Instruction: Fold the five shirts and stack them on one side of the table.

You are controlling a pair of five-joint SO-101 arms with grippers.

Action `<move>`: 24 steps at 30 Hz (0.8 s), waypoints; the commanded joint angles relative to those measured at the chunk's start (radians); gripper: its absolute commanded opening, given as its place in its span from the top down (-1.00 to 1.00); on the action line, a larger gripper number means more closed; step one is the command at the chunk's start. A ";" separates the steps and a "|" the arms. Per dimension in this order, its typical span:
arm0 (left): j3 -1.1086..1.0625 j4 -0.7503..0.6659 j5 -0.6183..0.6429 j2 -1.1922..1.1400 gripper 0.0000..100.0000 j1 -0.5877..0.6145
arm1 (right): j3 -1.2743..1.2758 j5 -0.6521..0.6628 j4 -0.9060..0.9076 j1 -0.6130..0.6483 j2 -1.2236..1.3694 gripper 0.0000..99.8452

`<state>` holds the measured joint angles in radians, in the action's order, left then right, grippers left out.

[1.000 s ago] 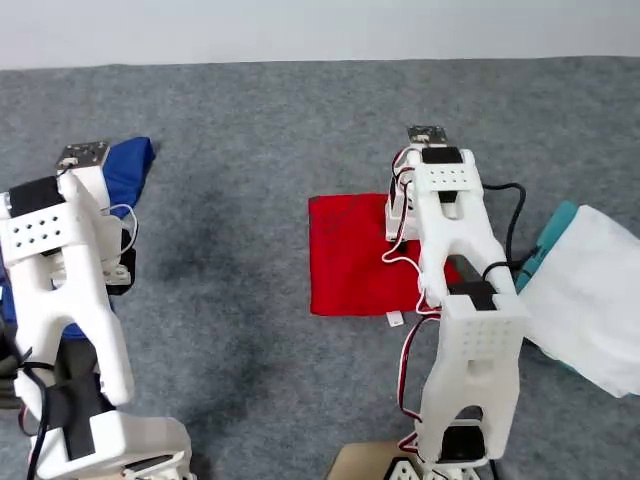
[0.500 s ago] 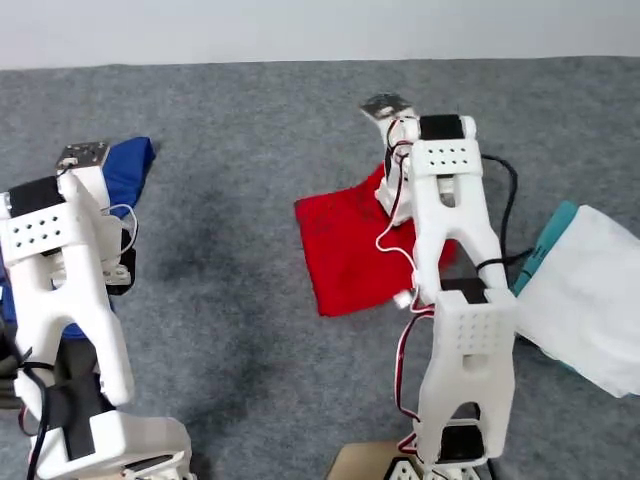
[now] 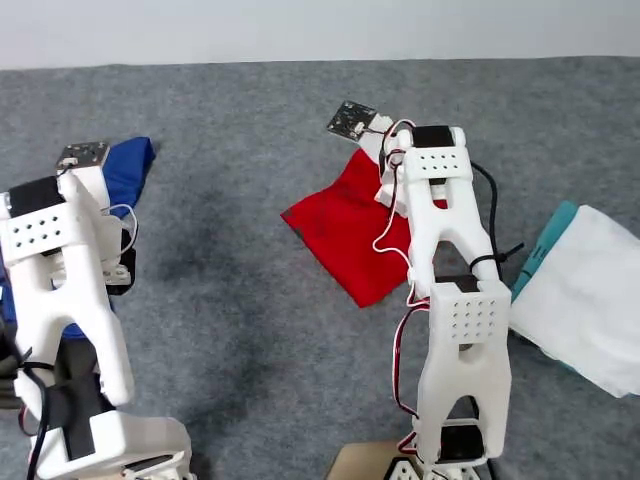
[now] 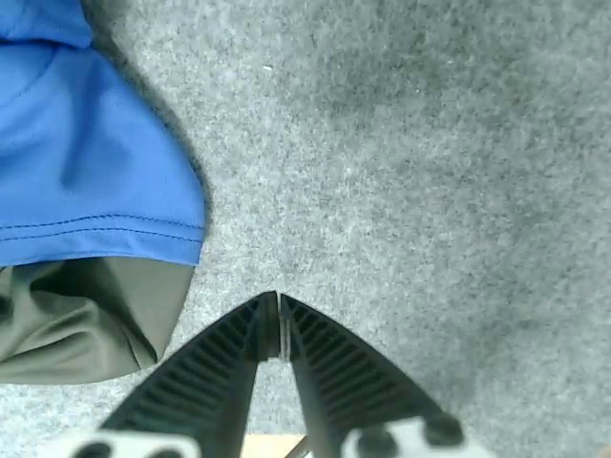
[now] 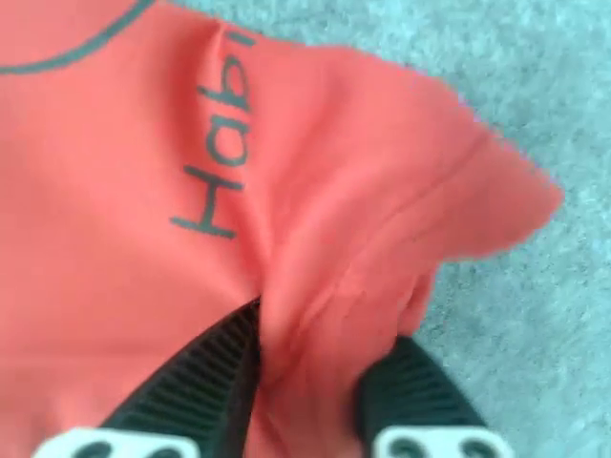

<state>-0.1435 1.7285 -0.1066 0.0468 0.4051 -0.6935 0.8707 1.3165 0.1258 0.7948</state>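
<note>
A folded red shirt lies skewed in the middle of the grey table. My right gripper is shut on the red shirt's far edge, with cloth bunched between the black fingers. At the table's left side my left gripper hangs shut and empty over bare carpet, beside a blue shirt that lies on an olive one. The blue shirt pokes out from behind the left arm. A white shirt over a teal one lies at the right edge.
Grey carpet covers the whole table, with open room between the two arms and along the far edge. The white arm bases stand at the near edge.
My right gripper has swung left and farther back, dragging the red shirt with it. The shirt has turned from square to diagonal. The left arm has stayed still.
</note>
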 commanded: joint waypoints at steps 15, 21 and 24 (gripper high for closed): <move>-0.002 0.020 0.006 0.046 0.99 0.000 | -0.074 -0.852 0.140 -0.010 -0.306 0.38; -0.002 0.020 0.006 0.046 0.99 0.000 | -0.074 -1.068 0.251 0.010 -0.363 0.38; -0.002 0.021 0.006 0.046 0.99 0.000 | -0.068 -1.246 0.282 0.038 -0.360 0.38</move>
<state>-0.1435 1.7285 -0.1066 0.0468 0.4051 -0.6935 -0.2156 1.5727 0.1335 0.4987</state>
